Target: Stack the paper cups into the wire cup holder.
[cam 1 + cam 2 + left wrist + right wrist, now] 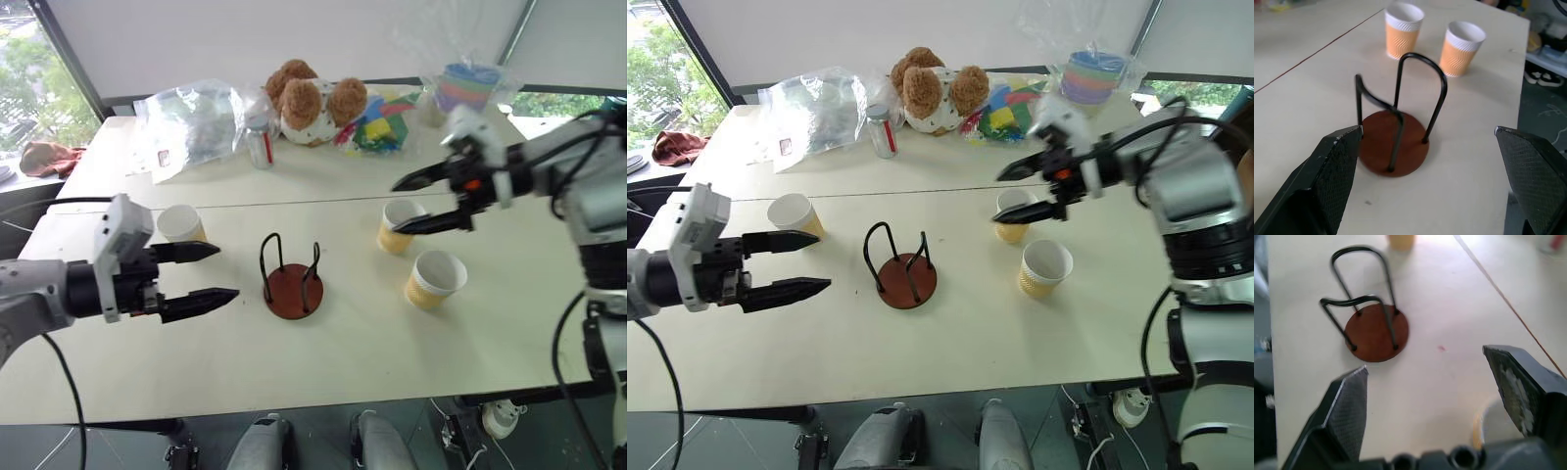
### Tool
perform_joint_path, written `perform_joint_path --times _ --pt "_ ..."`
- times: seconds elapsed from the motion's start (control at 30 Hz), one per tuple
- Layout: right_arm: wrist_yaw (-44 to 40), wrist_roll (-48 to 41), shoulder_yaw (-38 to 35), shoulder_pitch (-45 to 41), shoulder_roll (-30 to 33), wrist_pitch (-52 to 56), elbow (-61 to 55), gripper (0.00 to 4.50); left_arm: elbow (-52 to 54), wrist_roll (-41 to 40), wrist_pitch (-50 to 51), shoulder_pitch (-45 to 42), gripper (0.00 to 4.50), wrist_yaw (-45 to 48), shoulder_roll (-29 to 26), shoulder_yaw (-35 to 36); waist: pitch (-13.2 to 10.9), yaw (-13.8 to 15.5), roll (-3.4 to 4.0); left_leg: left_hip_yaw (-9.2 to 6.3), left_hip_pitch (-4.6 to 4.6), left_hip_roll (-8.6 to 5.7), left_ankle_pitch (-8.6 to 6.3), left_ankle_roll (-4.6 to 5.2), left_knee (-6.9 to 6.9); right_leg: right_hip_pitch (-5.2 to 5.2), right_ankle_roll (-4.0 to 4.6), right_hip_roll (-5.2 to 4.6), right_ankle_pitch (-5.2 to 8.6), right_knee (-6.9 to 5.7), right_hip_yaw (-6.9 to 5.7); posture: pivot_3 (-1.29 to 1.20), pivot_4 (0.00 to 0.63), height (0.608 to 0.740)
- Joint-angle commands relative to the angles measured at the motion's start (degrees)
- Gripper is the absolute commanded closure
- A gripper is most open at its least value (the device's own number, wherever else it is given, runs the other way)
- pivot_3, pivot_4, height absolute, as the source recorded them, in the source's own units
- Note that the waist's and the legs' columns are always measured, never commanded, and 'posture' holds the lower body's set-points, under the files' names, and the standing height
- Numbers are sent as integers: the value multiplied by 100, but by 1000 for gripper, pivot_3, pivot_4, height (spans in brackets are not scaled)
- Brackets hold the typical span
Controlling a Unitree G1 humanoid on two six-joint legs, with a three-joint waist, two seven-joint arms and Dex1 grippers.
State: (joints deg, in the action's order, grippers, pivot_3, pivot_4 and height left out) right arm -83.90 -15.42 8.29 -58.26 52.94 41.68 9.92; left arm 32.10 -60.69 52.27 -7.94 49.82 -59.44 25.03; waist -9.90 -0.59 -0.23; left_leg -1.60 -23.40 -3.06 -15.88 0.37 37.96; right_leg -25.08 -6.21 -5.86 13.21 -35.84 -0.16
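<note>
The wire cup holder (291, 277) stands empty on the table (343, 352). To its left my left gripper (208, 273) hangs released, with one paper cup (182, 224) behind it. To its right my right gripper (416, 204) hovers spread, empty, above two more cups (400, 223) (436, 278).

Pale table (333, 362), seam across mid-frame. At centre: wire cup holder (291, 277). Paper cups: one centre left (180, 223), two centre right (399, 224) (435, 279). Along top: plastic bag (191, 122), jar (259, 143), plush toy (315, 101), wrapped bowls (467, 86).
</note>
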Motion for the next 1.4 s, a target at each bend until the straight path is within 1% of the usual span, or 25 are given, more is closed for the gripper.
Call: perform_joint_path --times 0.03,0.13,0.27,0.37,0.5,0.63,0.67,0.73,0.77,0.9,0.93,1.07,1.2,1.3,1.4 --pt "160 183 -181 359 494 -45 223 415 190 -97 3 -162 0 -77 -72 -58 -1 -15 1 3 0 0 0 0 -1 -2 0 0 0 0 1 0 150 740" --pt "303 405 -98 822 814 -162 196 415 191 56 -42 -236 0 -39 -162 -169 -3 -22 5 9 0 1 0 0 -3 -3 0 2 0 0 1 0 150 740" --pt "692 351 -239 1367 870 344 -101 415 83 527 -252 -209 0 128 -296 -423 -3 -25 8 19 2 1 0 3 0 -5 0 4 0 -4 3 0 150 740" --pt "739 265 -267 1640 934 499 -404 415 -5 661 -325 -225 0 192 -275 -508 -4 -13 10 21 3 1 0 4 3 -5 0 4 0 -9 5 0 150 740" --pt "919 217 -248 1834 898 710 -651 415 -40 699 -333 -337 0 156 -190 -620 -4 -5 9 20 3 1 -1 6 4 -4 -1 15 0 -10 4 0 150 740" --pt "1131 281 -123 1831 781 794 -643 415 -52 745 -333 -421 0 108 -110 -671 -4 10 8 20 2 1 -1 7 7 -2 -1 14 0 -9 4 0 150 740" --pt "1158 298 -85 1807 757 793 -607 939 -59 767 -335 -431 0 110 -99 -676 -4 5 8 20 2 1 -1 7 8 -2 -1 14 0 -9 4 0 150 740" --pt "1175 304 -47 1771 739 782 -559 1653 -70 799 -346 -435 0 117 -91 -681 -4 -3 8 20 3 1 -1 7 8 -1 -1 15 0 -9 4 0 150 740" --pt "1171 297 -29 1749 733 780 -532 2243 -77 819 -358 -419 0 121 -93 -664 -4 -5 8 20 3 1 -1 7 8 -2 -1 16 0 -10 4 0 150 740" --pt "1131 230 3 1662 691 788 -509 4289 -89 866 -381 -298 0 137 -117 -543 -4 -4 8 20 3 1 -2 7 8 -2 -1 18 0 -10 4 0 150 740" --pt "1095 182 -11 1650 681 790 -551 4475 -98 890 -390 -264 0 138 -116 -517 -4 -4 8 20 2 1 -1 8 8 -2 -1 18 0 -10 4 0 150 740" --pt "888 21 -46 1499 702 775 -717 4475 -191 1026 -463 -129 0 189 -135 -427 -4 -5 8 19 3 2 -2 8 8 -2 -1 18 0 -10 4 0 150 740" --pt "453 82 170 286 604 327 -539 4475 -505 1312 -629 33 0 370 -232 -258 -16 -51 29 25 3 1 -2 8 12 -5 -2 19 -1 -13 7 0 150 740" --pt "64 218 354 -792 441 -170 -5 4475 -555 1344 -624 260 0 497 -252 1 -16 -42 24 23 4 7 -2 8 8 -10 -2 27 0 -16 5 0 150 740" --pt "-339 298 526 -1665 89 -658 621 4475 -514 1355 -616 419 0 512 -208 178 -17 -38 23 22 3 11 -2 7 4 -12 -2 29 0 -12 2 0 150 740"
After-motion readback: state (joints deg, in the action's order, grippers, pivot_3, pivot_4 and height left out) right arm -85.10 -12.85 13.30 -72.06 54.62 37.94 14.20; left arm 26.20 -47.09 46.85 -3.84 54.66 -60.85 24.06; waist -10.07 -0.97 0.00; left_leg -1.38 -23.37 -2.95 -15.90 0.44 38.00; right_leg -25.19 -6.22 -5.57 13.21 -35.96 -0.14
